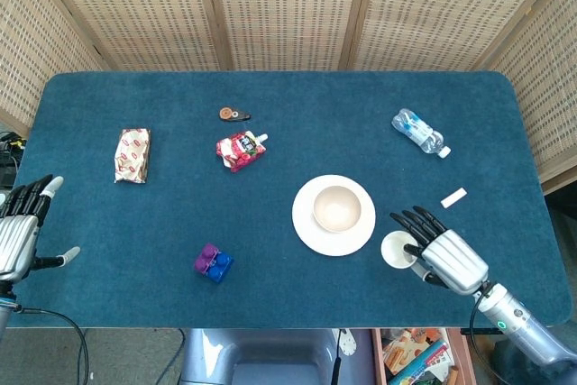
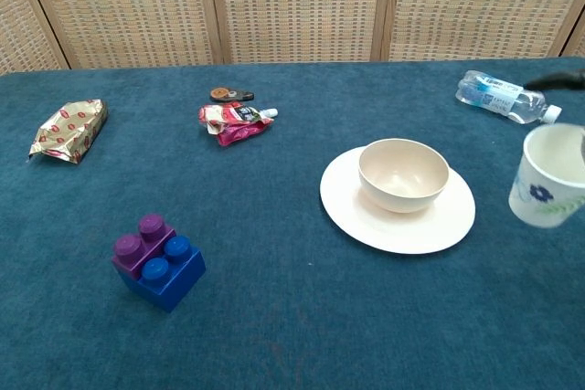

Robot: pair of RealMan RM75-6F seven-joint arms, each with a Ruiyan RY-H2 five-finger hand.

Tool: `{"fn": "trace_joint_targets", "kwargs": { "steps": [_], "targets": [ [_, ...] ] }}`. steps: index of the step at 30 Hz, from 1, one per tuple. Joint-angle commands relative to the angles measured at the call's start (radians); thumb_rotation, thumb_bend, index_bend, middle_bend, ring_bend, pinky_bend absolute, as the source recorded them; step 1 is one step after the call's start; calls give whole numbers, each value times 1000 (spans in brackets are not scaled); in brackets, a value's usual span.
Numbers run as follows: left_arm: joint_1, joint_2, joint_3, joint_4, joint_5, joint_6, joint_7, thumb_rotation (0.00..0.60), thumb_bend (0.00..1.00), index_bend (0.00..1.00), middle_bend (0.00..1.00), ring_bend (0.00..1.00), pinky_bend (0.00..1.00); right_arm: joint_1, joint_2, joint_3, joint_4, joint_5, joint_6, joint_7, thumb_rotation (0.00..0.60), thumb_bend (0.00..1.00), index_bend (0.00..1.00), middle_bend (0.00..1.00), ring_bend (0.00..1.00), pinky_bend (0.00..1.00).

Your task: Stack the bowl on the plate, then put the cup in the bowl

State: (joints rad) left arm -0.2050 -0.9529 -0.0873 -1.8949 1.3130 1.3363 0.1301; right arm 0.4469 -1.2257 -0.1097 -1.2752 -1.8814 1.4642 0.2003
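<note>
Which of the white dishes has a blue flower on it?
The cup, held by the right robot hand. The bowl and plate are plain cream.

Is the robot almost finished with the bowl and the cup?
Halfway. The bowl already sits on the plate. The right hand holds the cup lifted off the table, beside the plate. Left to do: put the cup in the bowl.

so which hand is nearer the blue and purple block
Left. The left hand sits at the table's left edge, well left of the block; the right hand, holding the cup, is farther off, beyond the plate.
</note>
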Motion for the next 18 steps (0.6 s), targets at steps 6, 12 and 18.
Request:
{"fn": "trace_joint_targets", "kwargs": {
  "steps": [6, 12, 18],
  "targets": [
    [-6, 0, -1, 0, -12, -15, 0, 600, 0, 0, 0, 0, 0, 163, 91, 130, -213, 142, -236, -22, 600, 479, 628, 0, 0, 0],
    [-11, -1, 0, -2, -23, -27, 5, 600, 0, 0, 0, 0, 0, 236, 26, 179, -217, 230, -379, -76, 600, 484, 628, 0, 0, 0],
    [-13, -2, 1, -4, -26, -31, 11, 600, 0, 0, 0, 0, 0, 276, -59, 212, -165, 303, -456, -127, 600, 488, 628, 0, 0, 0]
  ]
}}
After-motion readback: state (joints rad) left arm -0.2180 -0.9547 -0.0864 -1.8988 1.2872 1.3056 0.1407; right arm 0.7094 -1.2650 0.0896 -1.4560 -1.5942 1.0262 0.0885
